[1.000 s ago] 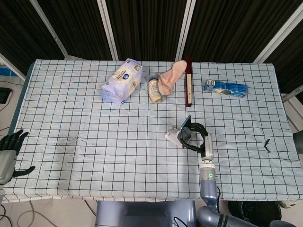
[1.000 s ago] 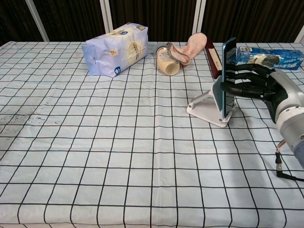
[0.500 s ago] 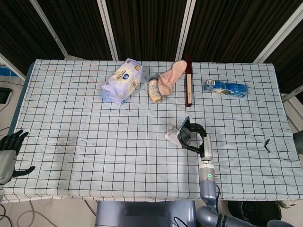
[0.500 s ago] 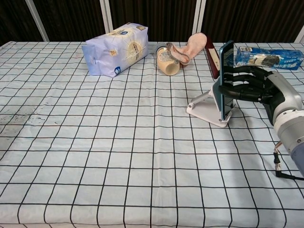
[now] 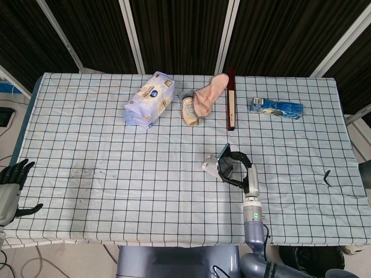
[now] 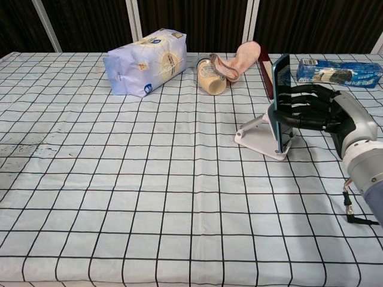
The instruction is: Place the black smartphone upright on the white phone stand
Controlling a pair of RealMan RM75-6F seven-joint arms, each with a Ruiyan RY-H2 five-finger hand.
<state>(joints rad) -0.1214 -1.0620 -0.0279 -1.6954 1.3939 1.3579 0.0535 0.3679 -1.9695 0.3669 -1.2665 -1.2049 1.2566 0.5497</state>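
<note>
While your right hand (image 6: 317, 110) grips the black smartphone (image 6: 279, 101) from the right, the phone stands on edge, nearly upright, on the white phone stand (image 6: 261, 137). Far to the stand's left, at the counter (image 5: 116, 174) edge, your left hand (image 5: 11, 185) holds nothing, fingers spread.

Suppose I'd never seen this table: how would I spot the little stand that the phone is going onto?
Start at the checked tablecloth and find the robot's right hand, black fingered, on the right side. It grips a thin black smartphone with a blue edge, held upright. Under the phone sits the small white plastic phone stand, the only plain white thing here, standing apart from the packets along the far edge.
</note>
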